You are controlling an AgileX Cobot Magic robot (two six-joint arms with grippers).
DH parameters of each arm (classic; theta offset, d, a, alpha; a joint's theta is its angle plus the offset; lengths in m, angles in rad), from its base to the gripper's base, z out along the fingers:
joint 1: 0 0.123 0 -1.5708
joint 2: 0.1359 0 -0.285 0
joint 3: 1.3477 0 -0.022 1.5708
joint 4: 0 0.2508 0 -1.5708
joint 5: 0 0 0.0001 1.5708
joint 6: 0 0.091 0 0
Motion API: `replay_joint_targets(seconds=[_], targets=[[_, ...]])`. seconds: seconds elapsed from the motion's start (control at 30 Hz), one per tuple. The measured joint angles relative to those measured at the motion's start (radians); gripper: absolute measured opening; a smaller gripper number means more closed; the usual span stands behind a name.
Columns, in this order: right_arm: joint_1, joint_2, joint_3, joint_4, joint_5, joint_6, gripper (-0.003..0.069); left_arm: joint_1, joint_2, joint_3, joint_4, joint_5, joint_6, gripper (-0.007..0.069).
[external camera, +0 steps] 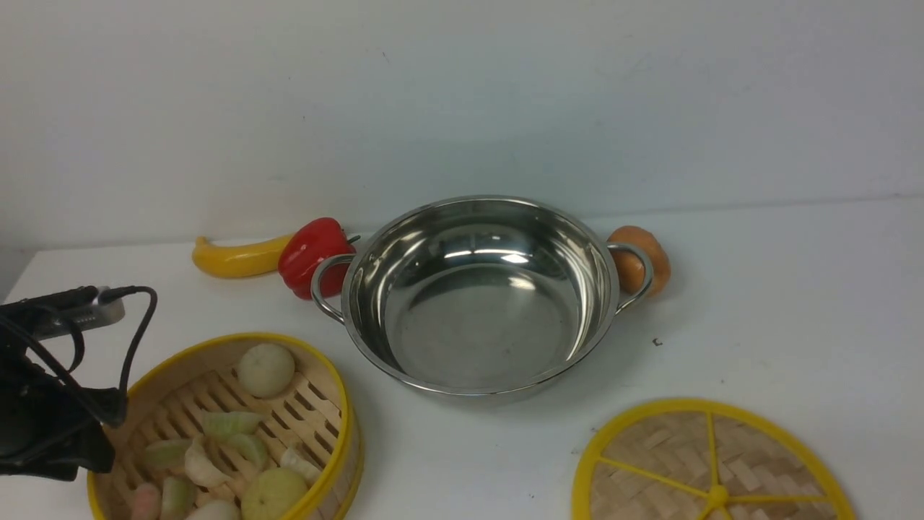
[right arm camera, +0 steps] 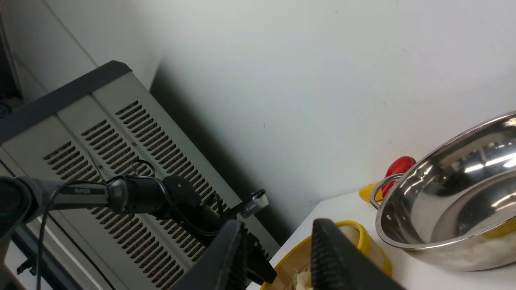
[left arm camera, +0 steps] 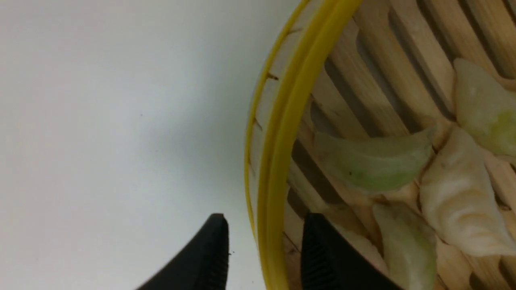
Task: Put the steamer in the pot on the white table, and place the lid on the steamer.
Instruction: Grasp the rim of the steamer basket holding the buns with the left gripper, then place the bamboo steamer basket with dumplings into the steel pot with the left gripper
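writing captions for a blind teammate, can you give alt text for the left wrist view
The left gripper is open with its two black fingers straddling the yellow rim of the steamer, one outside over the white table, one inside. Pale toy dumplings lie on its slatted wooden floor.

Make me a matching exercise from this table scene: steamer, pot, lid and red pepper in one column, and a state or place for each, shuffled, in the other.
Column one:
1. steamer
2. pot
3. lid
4. red pepper

Column two:
A. empty, shiny inside
B. lying flat, near right
C. by the pot's left handle
D. holding dumplings and buns

Pairs: 1-D, 2-A, 3-B, 4-C.
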Motion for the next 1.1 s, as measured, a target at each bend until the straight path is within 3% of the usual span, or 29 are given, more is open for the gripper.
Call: replay_joint_targets(seconds=[0.2,0.37,0.6,0.8,0.93,1.1], targets=[[0.000,0.000,0.000,0.002,0.000,0.001,0.0244,0.000,0.057,0.000,-0.019,-0.021,0.000,0.0214],[0.000,0.000,0.000,0.002,-0.006,0.002,0.0244,-0.001,0.098,-0.001,-0.028,-0.034,-0.022,0.0094],[0.000,0.000,0.000,0.005,-0.011,0.011,0.0244,-0.001,0.086,-0.029,0.046,-0.020,-0.039,0.0029],[0.000,0.000,0.000,0.005,-0.011,0.052,0.0244,-0.001,0.002,-0.160,0.194,0.164,-0.108,0.0029],[0.000,-0.001,0.000,0.005,-0.011,0.054,0.0244,-0.006,-0.038,-0.297,0.211,0.331,-0.116,0.0029],[0.000,-0.001,0.000,0.006,-0.011,0.056,0.0244,-0.119,-0.035,-0.487,0.206,0.417,-0.122,0.0029]])
